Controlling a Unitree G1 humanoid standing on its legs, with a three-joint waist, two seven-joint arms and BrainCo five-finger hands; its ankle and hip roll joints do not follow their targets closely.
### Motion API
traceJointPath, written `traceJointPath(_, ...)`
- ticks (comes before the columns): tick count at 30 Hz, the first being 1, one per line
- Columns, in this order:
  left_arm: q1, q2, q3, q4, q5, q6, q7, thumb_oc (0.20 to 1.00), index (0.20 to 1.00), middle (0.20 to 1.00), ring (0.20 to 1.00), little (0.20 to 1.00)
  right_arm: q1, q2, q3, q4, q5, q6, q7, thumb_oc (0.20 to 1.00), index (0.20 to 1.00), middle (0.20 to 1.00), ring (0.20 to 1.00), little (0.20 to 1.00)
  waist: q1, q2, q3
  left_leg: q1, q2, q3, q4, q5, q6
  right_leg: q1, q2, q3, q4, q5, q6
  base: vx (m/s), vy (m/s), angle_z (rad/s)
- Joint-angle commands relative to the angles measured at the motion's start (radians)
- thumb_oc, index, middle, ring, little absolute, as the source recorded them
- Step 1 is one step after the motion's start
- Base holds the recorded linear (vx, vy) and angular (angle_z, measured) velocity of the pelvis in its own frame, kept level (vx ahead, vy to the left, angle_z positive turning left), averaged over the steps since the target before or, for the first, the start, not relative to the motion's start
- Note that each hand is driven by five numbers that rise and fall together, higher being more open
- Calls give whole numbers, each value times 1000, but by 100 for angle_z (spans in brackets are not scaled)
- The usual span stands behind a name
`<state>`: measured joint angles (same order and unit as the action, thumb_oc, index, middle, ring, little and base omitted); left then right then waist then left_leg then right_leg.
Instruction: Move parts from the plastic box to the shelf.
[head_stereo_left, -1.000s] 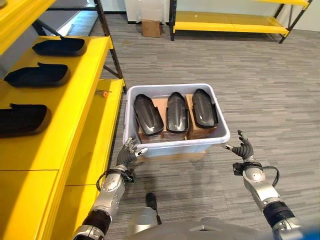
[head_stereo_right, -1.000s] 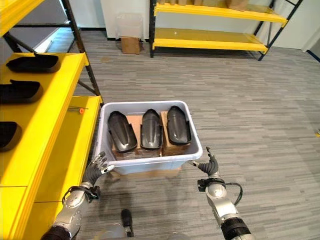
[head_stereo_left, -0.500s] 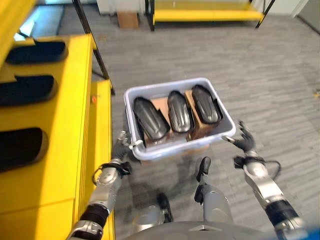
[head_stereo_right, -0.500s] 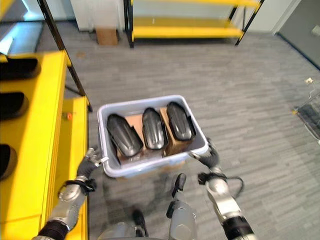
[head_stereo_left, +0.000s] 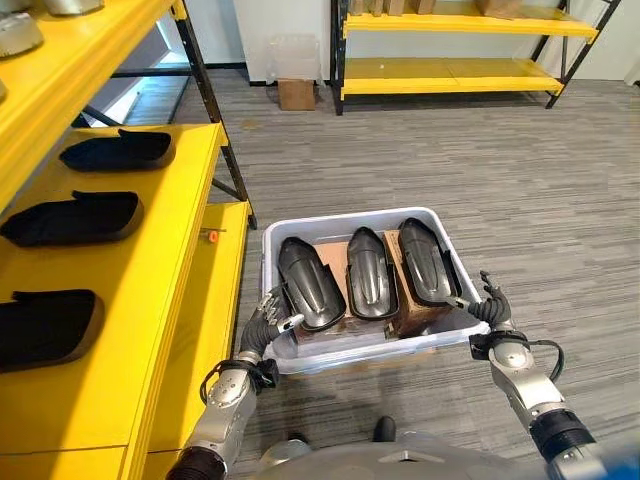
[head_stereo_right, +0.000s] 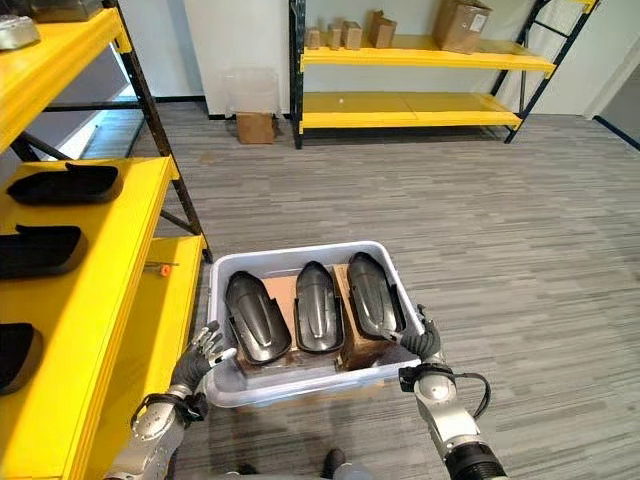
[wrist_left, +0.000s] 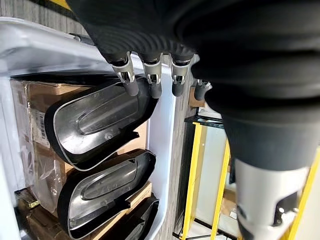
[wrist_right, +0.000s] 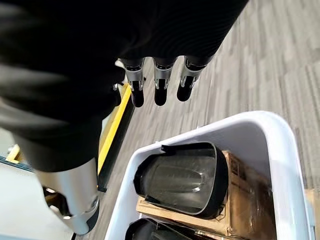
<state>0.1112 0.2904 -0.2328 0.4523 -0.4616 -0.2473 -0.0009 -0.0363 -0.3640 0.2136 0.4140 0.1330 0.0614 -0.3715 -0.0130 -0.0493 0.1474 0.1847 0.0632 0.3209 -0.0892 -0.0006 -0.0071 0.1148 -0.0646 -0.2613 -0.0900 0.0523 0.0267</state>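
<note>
Shelf (head_stereo_left: 150, 270) stands just left of plastic box (head_stereo_left: 300, 225).

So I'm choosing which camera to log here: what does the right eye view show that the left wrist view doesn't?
Only the right eye view takes in the yellow shelf with dark parts already lying on it, the right hand at the box's side, the far shelving with cardboard boxes, and the whole plastic box. Only the left wrist view gives the close look: the left hand with its fingers straight against the box rim. Both share the dark parts lying on brown cardboard inside the box.
</note>
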Motion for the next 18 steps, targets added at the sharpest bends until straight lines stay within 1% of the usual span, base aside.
traceJointPath(1, -31, 16, -11, -26, -16, -39, 3, 1000, 1000, 1000, 1000, 1000, -75, -11, -4, -18, -60, -16, -68, 1000, 1000, 1000, 1000, 1000, 17, 1, 20, 8, 45, -30, 2, -14, -31, -5, -91, -16, 45, 21, 94, 28, -38, 4)
traceJointPath(3, -31, 19, -12, -28, -20, -42, 8, 1000, 1000, 1000, 1000, 1000, -79, -16, -3, -18, -74, -16, -82, 1000, 1000, 1000, 1000, 1000, 18, 2, 22, 6, 47, -30, 2, -12, -32, -5, -90, -18, 51, 15, 93, 21, -45, 2)
traceJointPath(5, -32, 21, -11, -31, -24, -50, 20, 1000, 1000, 1000, 1000, 1000, -89, -29, 3, -20, -109, -14, -110, 1000, 1000, 1000, 1000, 1000, 20, 4, 30, -1, 53, -23, 8, -8, -35, -3, -82, -22, 62, -1, 84, 23, -80, -2)
traceJointPath(8, -31, 22, -7, -28, -25, -58, 26, 1000, 1000, 1000, 1000, 1000, -103, -43, 11, -14, -104, -17, -103, 1000, 1000, 1000, 1000, 1000, 24, 7, 38, -15, 60, -30, 22, -2, -41, -1, -71, -18, 71, -18, 71, 47, -84, -2)
traceJointPath(13, -32, 28, 1, -45, -33, -61, 21, 1000, 1000, 1000, 1000, 1000, -127, -70, 6, 4, -96, -49, -57, 1000, 1000, 1000, 1000, 1000, 29, 12, 49, -42, 70, -31, 67, -5, -52, -2, -62, -20, 80, -33, 55, 75, -100, 2)
traceJointPath(15, -31, 31, 3, -53, -37, -58, 20, 1000, 1000, 1000, 1000, 1000, -141, -83, 4, 9, -86, -48, -33, 1000, 1000, 1000, 1000, 1000, 33, 14, 54, -57, 74, -35, 87, -4, -56, -6, -61, -22, 88, -38, 50, 78, -100, 5)
traceJointPath(16, -39, 37, 0, -59, -40, -52, 14, 1000, 1000, 1000, 1000, 1000, -175, -101, 8, 34, -84, -48, -18, 1000, 1000, 1000, 1000, 1000, 42, 17, 62, -79, 85, -37, 114, -4, -63, -13, -60, -29, 101, -47, 41, 91, -114, 6)
traceJointPath(18, -51, 39, -6, -59, -46, -56, 10, 1000, 1000, 1000, 1000, 1000, -212, -117, 16, 58, -73, -46, -12, 1000, 1000, 1000, 1000, 1000, 48, 21, 70, -102, 94, -35, 138, -3, -68, -28, -63, -39, 118, -53, 35, 42, -64, 16)
